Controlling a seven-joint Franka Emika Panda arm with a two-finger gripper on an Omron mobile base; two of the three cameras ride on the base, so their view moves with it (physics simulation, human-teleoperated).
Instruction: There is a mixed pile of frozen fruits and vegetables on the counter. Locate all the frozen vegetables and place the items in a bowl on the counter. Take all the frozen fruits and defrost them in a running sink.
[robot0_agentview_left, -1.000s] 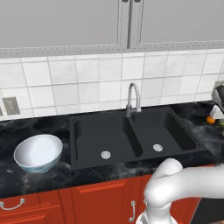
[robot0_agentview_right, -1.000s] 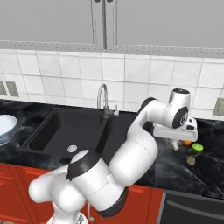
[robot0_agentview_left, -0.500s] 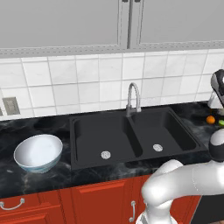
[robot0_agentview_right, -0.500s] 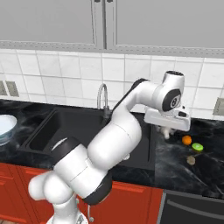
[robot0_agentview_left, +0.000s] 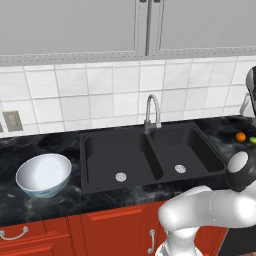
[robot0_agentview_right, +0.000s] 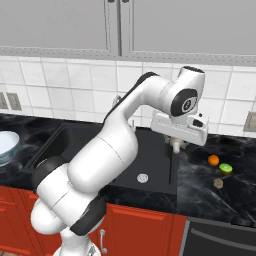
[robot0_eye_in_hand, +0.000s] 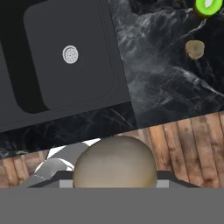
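My gripper (robot0_agentview_right: 176, 145) hangs over the right rim of the sink (robot0_agentview_right: 100, 150), shut on one tan frozen vegetable, a mushroom piece (robot0_eye_in_hand: 114, 162) whose round cap fills the bottom of the hand view. On the counter (robot0_agentview_right: 200, 177) to the right lie the frozen fruits, an orange ball (robot0_agentview_right: 213, 160) and a lime-green halved fruit, with a second tan mushroom piece (robot0_agentview_right: 218, 183) in front of them. The bowl (robot0_agentview_left: 44, 174) stands far left of the sink, white inside.
A curved silver faucet (robot0_agentview_left: 152, 112) rises behind the divider of the black double sink (robot0_agentview_left: 150, 157). Tiled wall and grey upper cabinets close the back. Red cabinet fronts run below the counter edge, with wooden floor beneath.
The arm has swung left, away from the pile and toward the sink, carrying the mushroom piece. The fruits and the other mushroom stay where they were.
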